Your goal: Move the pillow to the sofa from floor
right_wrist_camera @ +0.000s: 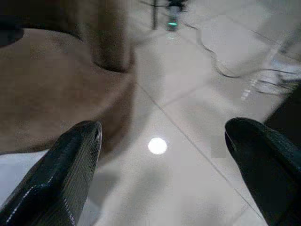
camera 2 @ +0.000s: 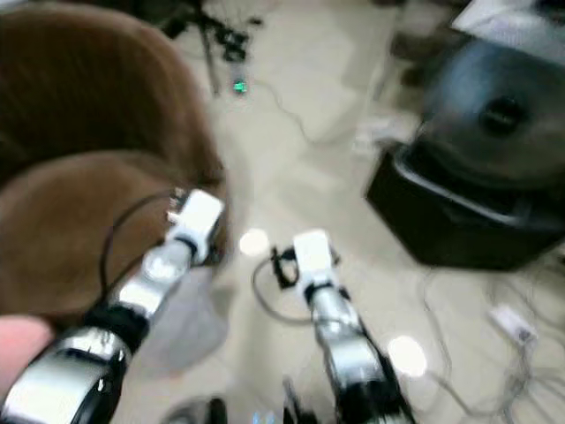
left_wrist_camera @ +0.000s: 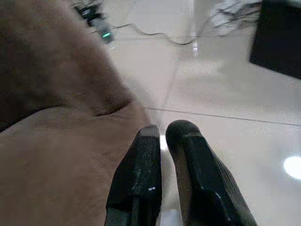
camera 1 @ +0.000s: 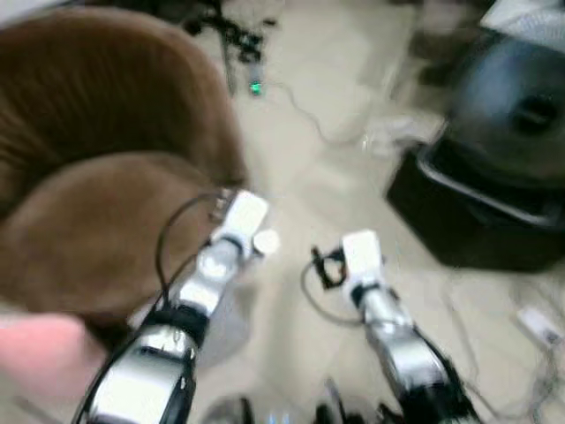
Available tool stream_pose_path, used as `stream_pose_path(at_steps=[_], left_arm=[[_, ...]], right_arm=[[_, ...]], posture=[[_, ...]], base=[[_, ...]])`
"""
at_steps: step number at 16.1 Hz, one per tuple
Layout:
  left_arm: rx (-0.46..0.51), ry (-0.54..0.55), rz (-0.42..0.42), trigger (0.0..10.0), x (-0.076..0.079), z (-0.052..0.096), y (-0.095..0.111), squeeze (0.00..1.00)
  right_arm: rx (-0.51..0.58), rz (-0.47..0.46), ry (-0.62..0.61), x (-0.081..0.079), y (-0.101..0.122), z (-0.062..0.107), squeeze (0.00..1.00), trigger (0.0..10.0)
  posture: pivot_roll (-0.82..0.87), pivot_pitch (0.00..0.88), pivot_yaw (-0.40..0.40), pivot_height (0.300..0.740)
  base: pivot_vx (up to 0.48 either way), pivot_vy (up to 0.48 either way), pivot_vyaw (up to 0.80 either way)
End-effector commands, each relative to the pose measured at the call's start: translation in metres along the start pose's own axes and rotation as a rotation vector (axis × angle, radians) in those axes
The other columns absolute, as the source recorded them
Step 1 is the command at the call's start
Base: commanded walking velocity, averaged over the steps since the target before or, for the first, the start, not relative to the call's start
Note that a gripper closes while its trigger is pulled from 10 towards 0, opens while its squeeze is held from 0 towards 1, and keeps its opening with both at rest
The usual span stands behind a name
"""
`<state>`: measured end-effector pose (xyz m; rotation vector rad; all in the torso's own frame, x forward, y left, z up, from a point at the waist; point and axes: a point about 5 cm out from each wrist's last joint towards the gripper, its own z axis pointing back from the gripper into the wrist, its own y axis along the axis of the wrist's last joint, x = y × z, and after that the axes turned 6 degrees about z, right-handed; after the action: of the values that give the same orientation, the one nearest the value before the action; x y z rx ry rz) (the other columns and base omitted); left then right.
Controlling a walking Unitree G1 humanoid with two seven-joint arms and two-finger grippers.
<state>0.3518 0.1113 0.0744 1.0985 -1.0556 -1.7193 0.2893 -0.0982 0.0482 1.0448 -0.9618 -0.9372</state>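
1. Left gripper [left_wrist_camera: 162,134], fingers closed on nothing, hovers at the brown sofa's [camera 1: 97,177] front edge.
2. Right gripper [right_wrist_camera: 162,136] gapes wide, empty, over tiled floor [camera 1: 335,177].
3. Black case [camera 1: 477,212] and cables [camera 1: 309,115] lie nearby.
4. Pillow's place cannot be told.

A living room in a home: a brown upholstered sofa [camera 1: 97,132] stands on a glossy cream tiled floor [left_wrist_camera: 225,94]. Loose cables [camera 1: 305,110] trail across the tiles, past a power strip [camera 1: 254,86] with a green light and a black speaker-like box [camera 1: 494,159].
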Motion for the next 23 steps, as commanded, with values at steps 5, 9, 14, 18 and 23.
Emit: stream_pose_path(at_steps=[5,9,14,18,23], left_arm=[[0.015,0.036,0.015,10.0,0.009,0.000,0.001,0.00],[0.018,0.080,0.014,10.0,0.007,-0.001,0.004,0.00],[0.021,0.126,0.004,10.0,0.002,0.000,0.005,0.00],[0.028,0.120,0.002,10.0,0.004,-0.001,0.006,0.00],[0.029,0.117,0.005,10.0,0.003,-0.001,0.007,0.00]], right_arm=[[-0.046,-0.046,-0.035,0.009,-0.009,0.004,0.00,10.0],[-0.048,-0.039,-0.031,0.011,-0.008,0.002,0.00,10.0],[-0.035,-0.016,-0.001,0.007,-0.006,0.003,0.00,10.0],[-0.037,-0.009,0.008,0.006,-0.006,0.002,0.00,10.0],[-0.038,-0.006,-0.012,0.013,-0.005,0.000,0.00,10.0]], posture=[[-0.19,0.174,-0.012,0.740],[-0.19,0.181,-0.011,0.740],[-0.19,0.184,-0.011,0.740],[-0.18,0.186,-0.011,0.740],[-0.18,0.170,-0.010,0.740]], base=[[0.051,-0.252,0.47],[0.000,-0.480,0.00],[0.127,-0.234,0.28],[0.000,0.000,0.67],[0.000,0.000,0.66]])
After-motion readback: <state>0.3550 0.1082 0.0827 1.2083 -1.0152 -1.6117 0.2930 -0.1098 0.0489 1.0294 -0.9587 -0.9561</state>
